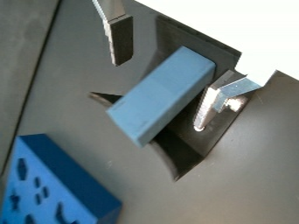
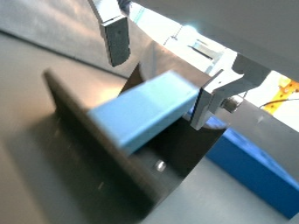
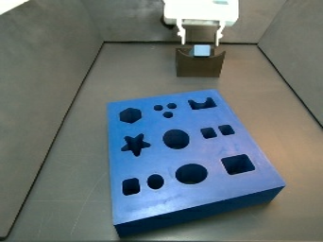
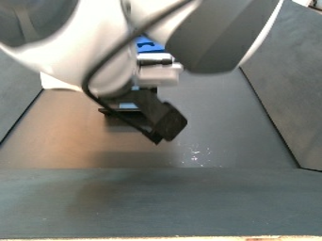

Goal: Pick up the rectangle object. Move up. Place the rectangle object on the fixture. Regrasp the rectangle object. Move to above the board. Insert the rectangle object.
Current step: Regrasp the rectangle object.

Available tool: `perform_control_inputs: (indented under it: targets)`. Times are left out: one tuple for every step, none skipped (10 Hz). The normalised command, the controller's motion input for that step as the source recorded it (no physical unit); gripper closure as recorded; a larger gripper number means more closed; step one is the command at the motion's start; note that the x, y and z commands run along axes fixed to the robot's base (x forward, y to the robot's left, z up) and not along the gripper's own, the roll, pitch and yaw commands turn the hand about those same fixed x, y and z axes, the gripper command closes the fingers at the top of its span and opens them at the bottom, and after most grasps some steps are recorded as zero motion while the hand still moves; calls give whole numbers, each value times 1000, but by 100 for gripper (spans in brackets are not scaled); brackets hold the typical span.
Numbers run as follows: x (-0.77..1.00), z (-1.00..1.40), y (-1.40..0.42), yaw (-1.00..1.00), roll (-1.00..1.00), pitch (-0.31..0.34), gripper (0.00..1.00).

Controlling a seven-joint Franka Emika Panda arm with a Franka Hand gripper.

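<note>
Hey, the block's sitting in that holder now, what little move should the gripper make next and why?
Probably lift the open gripper clear of the rectangle object. In both wrist views the block rests tilted in the fixture with the fingers spread on either side, apparently not touching it.

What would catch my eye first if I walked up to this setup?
Probably the bright blue board full of shaped holes, lying mid-floor. Behind it, the gripper hangs over the small brown fixture by the back wall. In both wrist views, the rectangle object lies tilted in that fixture between the silver fingers.
</note>
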Motion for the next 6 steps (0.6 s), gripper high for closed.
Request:
perform_control_inputs:
  targets:
    - [-34, 1000, -5, 8, 85, 81, 0]
    - [-46, 903, -2, -6, 86, 104, 0]
    - [-45, 791, 1, -11, 92, 110, 0]
    - [-36, 568, -2, -22, 99, 116, 0]
    - [-34, 398, -3, -31, 97, 111, 0]
    - [-35, 171, 0, -38, 85, 98, 0]
